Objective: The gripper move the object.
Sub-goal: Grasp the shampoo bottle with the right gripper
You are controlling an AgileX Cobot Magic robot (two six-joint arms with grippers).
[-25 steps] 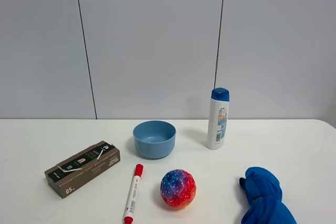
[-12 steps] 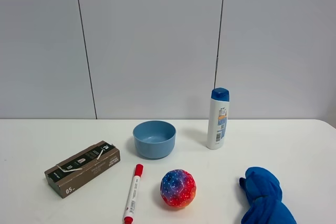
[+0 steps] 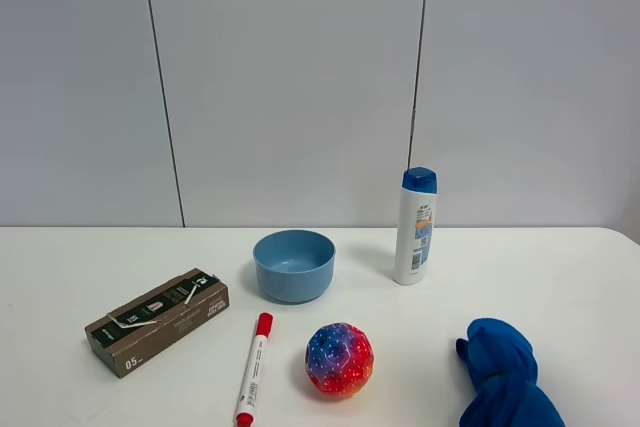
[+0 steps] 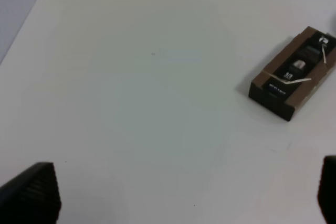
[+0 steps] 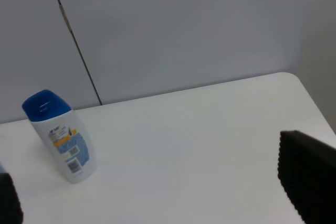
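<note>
The white shampoo bottle (image 3: 415,226) with a dark blue cap and a blue-orange label stands upright at the back of the white table, right of the light blue bowl (image 3: 294,265). It also shows in the right wrist view (image 5: 60,136), standing near the wall. Neither arm shows in the exterior view. My right gripper (image 5: 157,187) is open and empty, its black fingertips (image 5: 307,171) spread wide, some way from the bottle. My left gripper (image 4: 178,192) is open and empty over bare table, its fingertips (image 4: 31,192) at the frame's corners.
A brown and black box (image 3: 157,320) lies at the left and also shows in the left wrist view (image 4: 294,72). A red-capped marker (image 3: 254,367), a multicoloured ball (image 3: 339,358) and a crumpled blue cloth (image 3: 503,375) lie along the front. A grey panelled wall (image 3: 300,77) stands behind the table.
</note>
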